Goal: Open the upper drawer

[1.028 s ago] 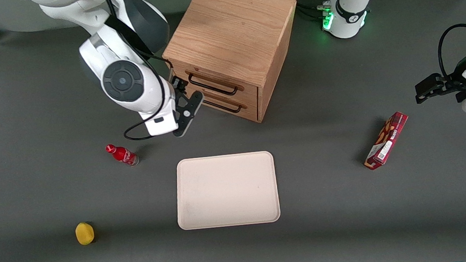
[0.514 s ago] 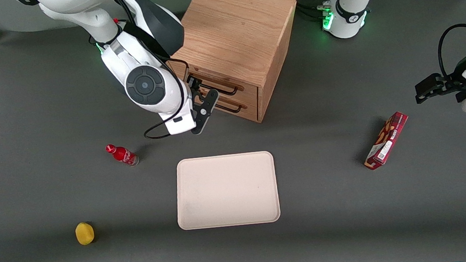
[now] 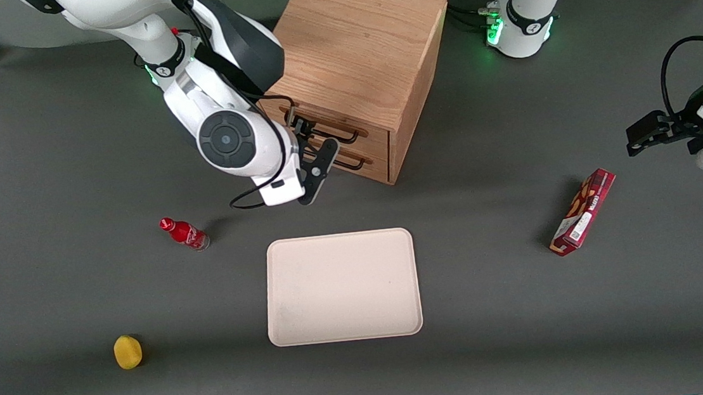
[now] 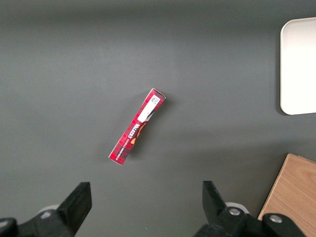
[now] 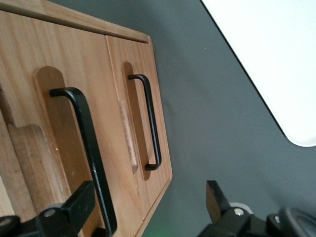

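Hovering just in front of the cabinet point(image 3: 356, 63), the gripper point(image 3: 316, 156) sits level with the upper drawer point(image 3: 345, 128), which is shut, near the table's point(image 3: 67, 152) farther edge. A tray point(image 3: 342, 286) lies nearer the camera, a red bottle point(image 3: 184, 233) toward the working arm's end.

From the wrist, the fingers point(image 5: 79, 205) stand spread wide, holding nothing, one beside the upper drawer's black handle point(image 5: 86, 143); the lower drawer point(image 5: 143, 123) is shut too.

The parked arm's camera shows a red box point(image 4: 137, 127).

Front view looks down, wide; right wrist close on cabinet point(image 5: 74, 123) — shared.
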`<state>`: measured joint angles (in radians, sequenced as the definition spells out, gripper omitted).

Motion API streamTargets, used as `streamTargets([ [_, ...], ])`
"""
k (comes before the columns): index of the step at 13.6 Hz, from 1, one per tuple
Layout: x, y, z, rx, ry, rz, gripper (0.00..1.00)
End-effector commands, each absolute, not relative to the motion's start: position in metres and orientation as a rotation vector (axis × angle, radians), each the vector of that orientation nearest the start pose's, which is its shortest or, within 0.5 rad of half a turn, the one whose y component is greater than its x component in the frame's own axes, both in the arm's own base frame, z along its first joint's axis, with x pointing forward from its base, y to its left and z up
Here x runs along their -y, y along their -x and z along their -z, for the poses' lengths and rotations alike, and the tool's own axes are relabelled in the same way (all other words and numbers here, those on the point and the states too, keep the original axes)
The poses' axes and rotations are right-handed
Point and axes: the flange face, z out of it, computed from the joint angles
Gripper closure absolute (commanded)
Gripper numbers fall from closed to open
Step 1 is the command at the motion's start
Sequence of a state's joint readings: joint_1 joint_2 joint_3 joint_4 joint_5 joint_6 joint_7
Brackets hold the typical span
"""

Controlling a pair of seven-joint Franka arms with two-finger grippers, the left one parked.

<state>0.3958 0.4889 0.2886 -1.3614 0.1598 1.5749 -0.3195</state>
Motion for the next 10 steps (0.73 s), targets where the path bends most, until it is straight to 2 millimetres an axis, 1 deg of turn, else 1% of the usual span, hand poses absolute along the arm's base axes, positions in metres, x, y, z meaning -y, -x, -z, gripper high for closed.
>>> streamTargets([
  [1, -0.422, -0.525, -0.433, 1.305, 2.531, -0.434, 0.0],
  [3, -0.422, -0.522, -0.426, 1.303, 2.533, -0.459, 0.0],
  [5, -0.423, -0.52, -0.424, 1.306, 2.531, -0.464, 0.0],
  [8, -0.422, -0.515, -0.413, 1.307, 2.53, -0.497, 0.0],
  [10, -0.428, -0.508, -0.413, 1.325, 2.514, -0.507, 0.0],
])
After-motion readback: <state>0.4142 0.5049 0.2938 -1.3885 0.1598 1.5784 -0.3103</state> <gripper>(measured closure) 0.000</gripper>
